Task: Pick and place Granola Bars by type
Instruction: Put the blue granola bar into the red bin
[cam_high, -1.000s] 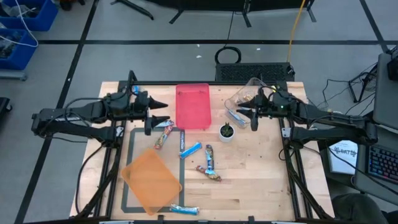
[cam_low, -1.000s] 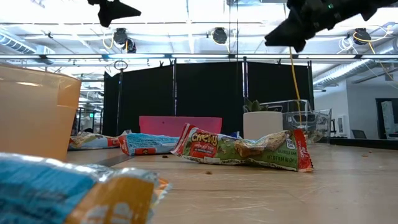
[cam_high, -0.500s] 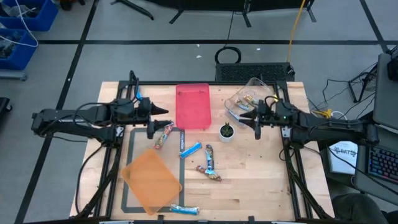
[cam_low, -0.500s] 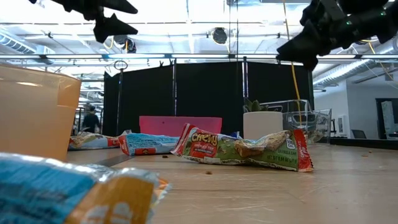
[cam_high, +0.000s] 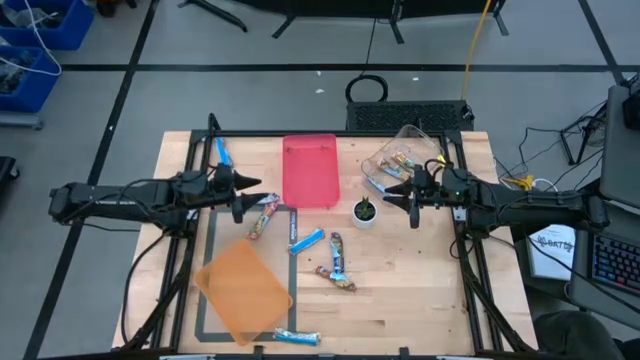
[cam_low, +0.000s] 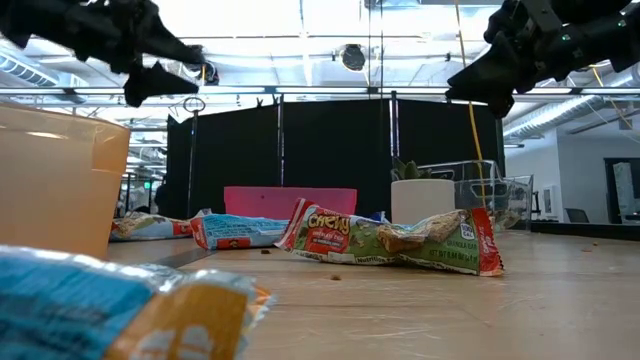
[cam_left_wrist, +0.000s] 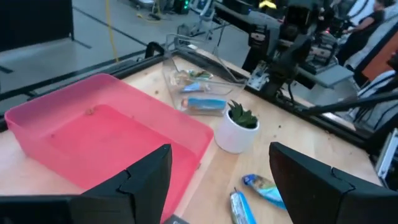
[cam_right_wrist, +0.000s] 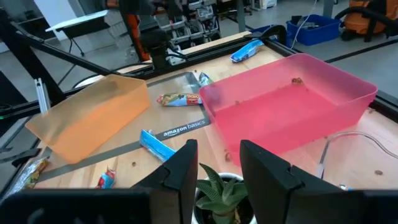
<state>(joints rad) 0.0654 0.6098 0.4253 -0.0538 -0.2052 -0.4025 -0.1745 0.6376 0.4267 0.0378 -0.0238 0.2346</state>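
Two sets of jaws, both part open and empty. My left gripper (cam_high: 262, 197) has dropped toward the multicolour bar (cam_high: 262, 216) beside the pink bin (cam_high: 310, 171); the right gripper (cam_high: 393, 194) holds by the plant (cam_high: 364, 210). Next comes a pick.

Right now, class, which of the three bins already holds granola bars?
The clear bin at the back right, beside the right hand; the pink bin and orange bin hold none.
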